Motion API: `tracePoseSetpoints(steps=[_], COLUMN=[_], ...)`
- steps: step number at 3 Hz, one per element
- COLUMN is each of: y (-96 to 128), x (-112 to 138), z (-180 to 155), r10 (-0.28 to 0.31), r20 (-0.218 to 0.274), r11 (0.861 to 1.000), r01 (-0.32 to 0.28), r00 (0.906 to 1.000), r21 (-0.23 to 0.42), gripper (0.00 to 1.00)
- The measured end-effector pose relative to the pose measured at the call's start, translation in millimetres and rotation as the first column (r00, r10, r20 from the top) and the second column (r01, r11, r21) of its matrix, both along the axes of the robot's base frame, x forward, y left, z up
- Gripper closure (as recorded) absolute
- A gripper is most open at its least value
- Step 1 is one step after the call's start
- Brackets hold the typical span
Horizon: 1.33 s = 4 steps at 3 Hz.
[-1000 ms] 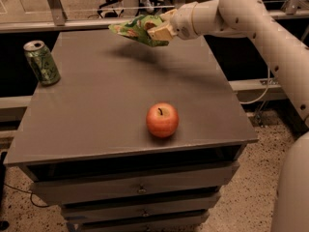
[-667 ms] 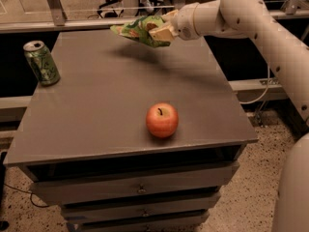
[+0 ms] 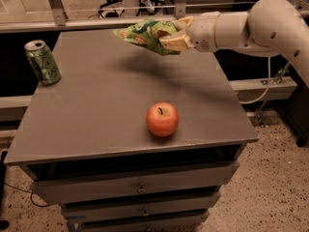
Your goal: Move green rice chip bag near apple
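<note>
The green rice chip bag (image 3: 145, 34) is held in the air above the far side of the desk (image 3: 96, 110), gripped by its right end in the pincer (image 3: 175, 33), which is clenched on it. The apple (image 3: 162, 119) is set well apart, near the front edge. Risks: the foil is pinched at one end only, so a slip is possible; if the bag is lowered too close, the apple could be nudged and rolled off the front. The soda can (image 3: 43, 62) at left is judged out of the path.

A grey drawer cabinet (image 3: 140, 187) stands on a speckled floor (image 3: 280, 178), with a metal railing (image 3: 54, 4) behind.
</note>
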<state>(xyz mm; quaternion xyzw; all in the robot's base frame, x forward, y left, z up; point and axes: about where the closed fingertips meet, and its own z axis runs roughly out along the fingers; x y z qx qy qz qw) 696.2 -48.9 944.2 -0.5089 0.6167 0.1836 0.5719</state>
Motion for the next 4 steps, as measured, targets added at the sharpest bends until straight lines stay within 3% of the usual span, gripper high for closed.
tracePoseSetpoints(steps=[1,3,4], y=[-21,-69,-82], x=[-50,-139,-156], z=[1,-19,-26], r10=[-0.004,-0.075,-0.098], r20=[0.007,-0.065,-0.097], r11=[1.000,0.997,0.994], r01=[0.004,0.077,0.102], r00=[1.0000,0.9951,0.9905], r21=[0.009,0.032,0.034], gripper=[1.00,1.00,1.00])
